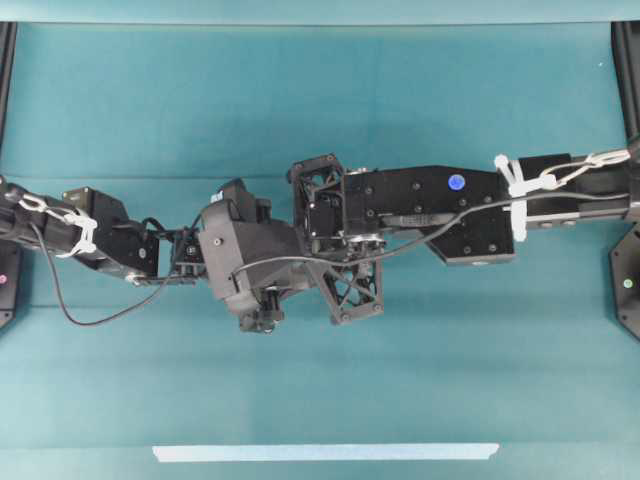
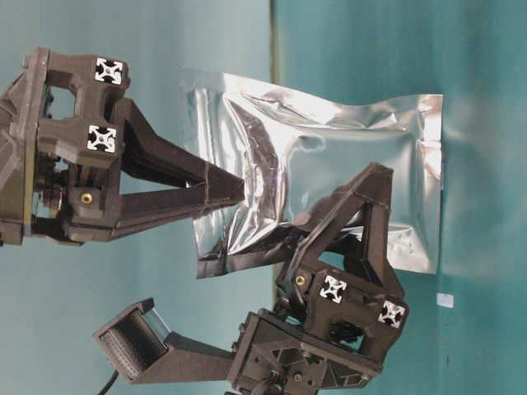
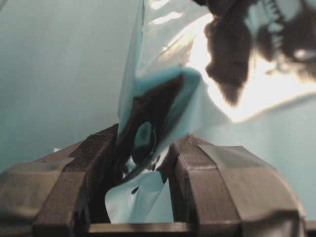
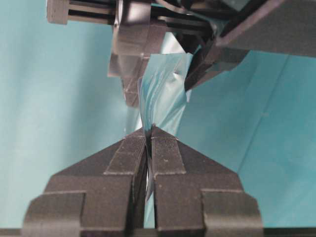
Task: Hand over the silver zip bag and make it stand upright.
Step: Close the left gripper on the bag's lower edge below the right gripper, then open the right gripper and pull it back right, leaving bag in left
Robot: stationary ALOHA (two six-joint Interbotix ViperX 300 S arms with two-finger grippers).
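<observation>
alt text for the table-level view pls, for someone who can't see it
A crinkled silver zip bag hangs in the air against a teal backdrop, pinched by two black grippers. One gripper reaches in from the left onto its edge; the other gripper comes up from below onto its lower edge.

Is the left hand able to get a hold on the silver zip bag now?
Probably yes. The silver zip bag already sits between the left hand's fingers, which are not fully shut, and nothing blocks them. The right hand holds another edge.
</observation>
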